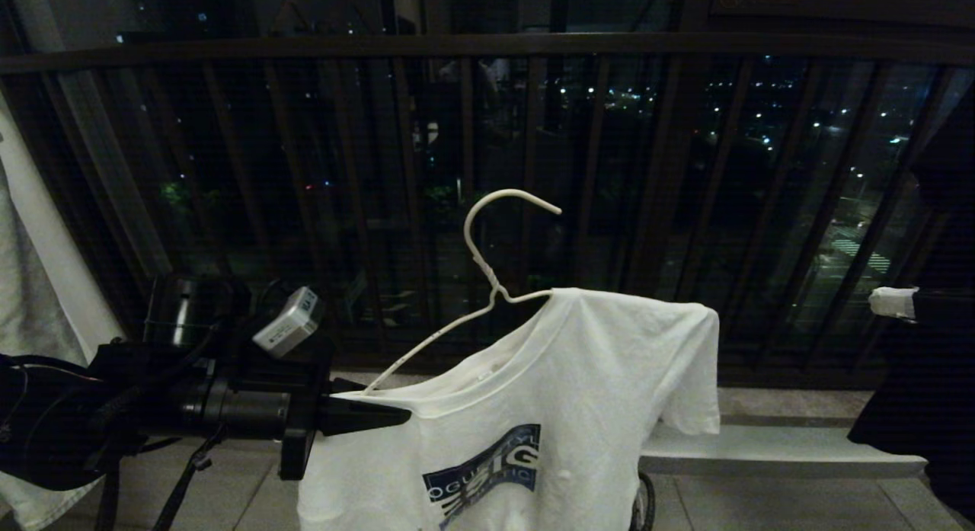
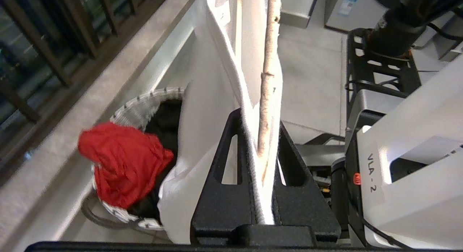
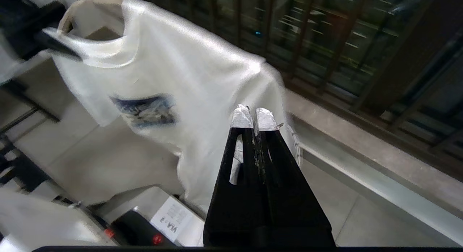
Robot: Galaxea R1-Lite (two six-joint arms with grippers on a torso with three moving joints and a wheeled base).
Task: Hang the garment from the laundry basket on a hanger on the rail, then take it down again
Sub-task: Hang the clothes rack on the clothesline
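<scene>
Head view: the left gripper, reaching in from nine o'clock, pinches the garment and the hanger at one shoulder, hook free, rail unseen. Left wrist view: jaws clamp cloth and wire above the laundry basket (red cloth inside). Right wrist view: the right gripper is closed on nothing beside the shirt; hooking comes next, needing lift.

Dark barred window railing runs across the back, night city lights behind it. Pale stone ledge along its foot, grey tiled floor below. Red cloth bunched on top of a black cloth. Black garment hangs at far right. Pale fabric hangs at far left.
</scene>
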